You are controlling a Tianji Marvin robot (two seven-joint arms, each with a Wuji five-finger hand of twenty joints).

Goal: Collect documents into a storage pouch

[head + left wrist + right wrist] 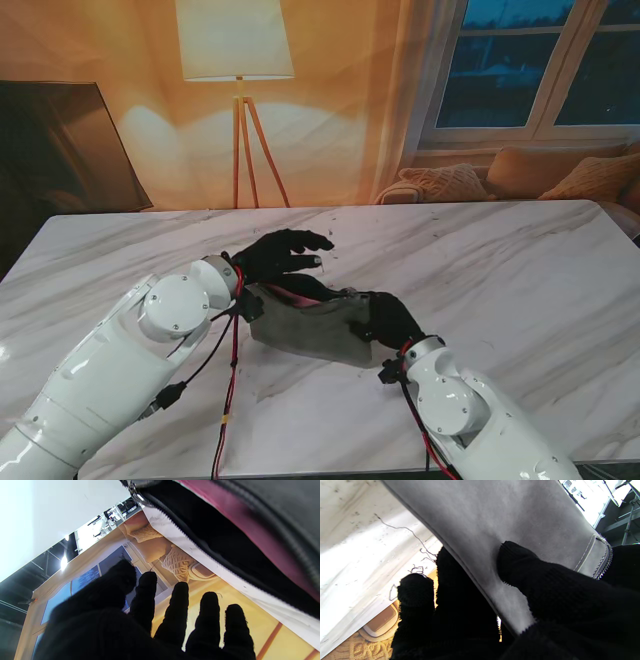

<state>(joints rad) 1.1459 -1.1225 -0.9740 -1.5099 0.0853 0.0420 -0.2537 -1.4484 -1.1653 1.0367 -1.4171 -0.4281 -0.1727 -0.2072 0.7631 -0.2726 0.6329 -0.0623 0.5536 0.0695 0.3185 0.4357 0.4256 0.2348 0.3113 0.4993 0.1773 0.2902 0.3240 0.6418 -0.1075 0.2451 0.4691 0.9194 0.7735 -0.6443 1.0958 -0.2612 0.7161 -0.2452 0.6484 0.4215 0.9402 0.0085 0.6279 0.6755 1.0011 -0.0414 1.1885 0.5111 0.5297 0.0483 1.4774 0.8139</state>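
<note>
Grey pouch (310,335) pinched by right hand (385,318) fingers, left hand (280,253) fingers apart, seemingly empty.

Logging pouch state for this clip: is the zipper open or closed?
Open. The left wrist view shows the pouch's zipper teeth parted over a dark interior with maroon along one side.

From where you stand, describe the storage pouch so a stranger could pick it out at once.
Start at the white marble table and look to its middle, between the two black-gloved hands. There sits a grey, suede-like pouch, gripped at its right end by the right hand. Its zipped mouth gapes open, showing maroon inside.
</note>
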